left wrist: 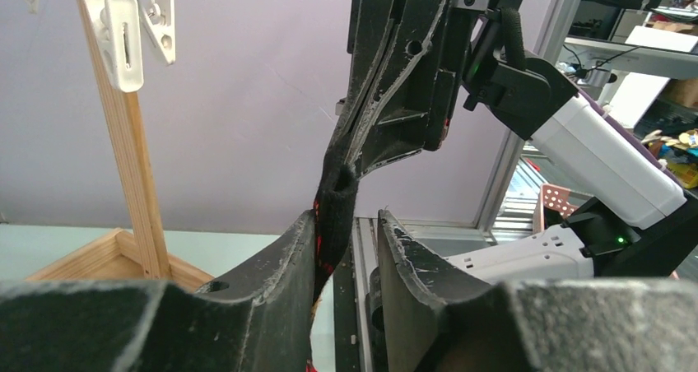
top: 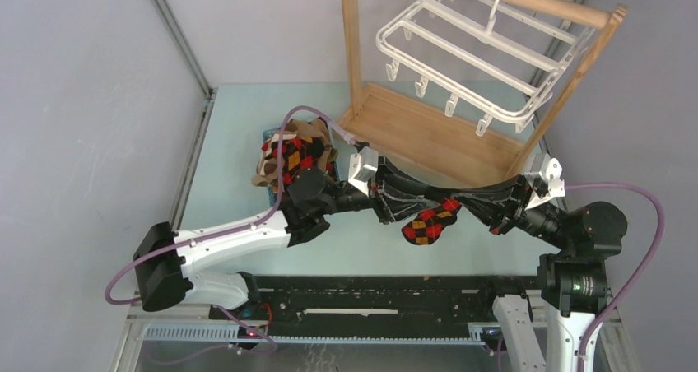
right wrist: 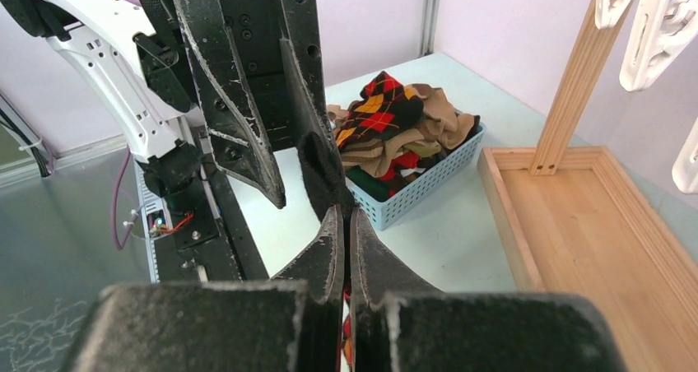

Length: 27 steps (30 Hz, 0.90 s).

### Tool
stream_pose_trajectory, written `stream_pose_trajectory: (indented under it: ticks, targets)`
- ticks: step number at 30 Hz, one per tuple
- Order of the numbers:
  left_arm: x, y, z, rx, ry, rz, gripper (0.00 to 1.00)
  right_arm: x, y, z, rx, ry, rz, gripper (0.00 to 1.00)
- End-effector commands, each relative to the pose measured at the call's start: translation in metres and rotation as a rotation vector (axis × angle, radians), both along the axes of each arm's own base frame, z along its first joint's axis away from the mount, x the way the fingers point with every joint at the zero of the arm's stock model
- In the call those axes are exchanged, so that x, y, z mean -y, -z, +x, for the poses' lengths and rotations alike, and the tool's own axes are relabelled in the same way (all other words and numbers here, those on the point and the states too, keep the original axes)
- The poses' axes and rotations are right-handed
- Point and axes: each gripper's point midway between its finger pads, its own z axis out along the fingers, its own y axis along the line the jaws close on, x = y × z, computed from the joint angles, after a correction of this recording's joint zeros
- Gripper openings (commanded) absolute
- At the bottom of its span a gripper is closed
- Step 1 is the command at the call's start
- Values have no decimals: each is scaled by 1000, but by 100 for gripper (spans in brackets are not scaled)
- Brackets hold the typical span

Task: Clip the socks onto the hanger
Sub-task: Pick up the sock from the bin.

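Right end effector [right wrist: 344, 220], sock [top: 428, 222] (argyle overhead)

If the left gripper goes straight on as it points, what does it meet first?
The argyle sock, already between the left gripper's fingers; right behind it, the right gripper, facing head-on and apparently close.

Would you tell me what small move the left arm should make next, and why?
Probably close the left tool on the argyle sock. The right tool is shut on it, while the left fingers stand apart with the black cuff between them, touching only one. A second grip would likely let the arms stretch the cuff for a clip.
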Motion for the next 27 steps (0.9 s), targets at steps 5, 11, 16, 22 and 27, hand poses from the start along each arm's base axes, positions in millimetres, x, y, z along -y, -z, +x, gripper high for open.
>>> stream_pose_trajectory:
  ticks: [5, 11, 16, 22, 27]
  targets:
    - [-4, -30, -13, 40, 53, -84, 28, 0, -14, -3, 16, -2, 13, 0]
    - [-4, -33, -12, 42, 51, -90, 0, 0, -16, -2, 14, 1, 19, 0]
    - [-8, -31, -5, 48, 5, -83, 0, 1, -12, -2, 10, 15, 13, 11]
    - [-23, -13, 14, 69, -77, -12, 0, 13, -4, 6, 1, 127, 2, 44]
    - [-35, -4, 25, 99, -128, 36, 0, 29, -6, 23, 67, 260, -9, 65]
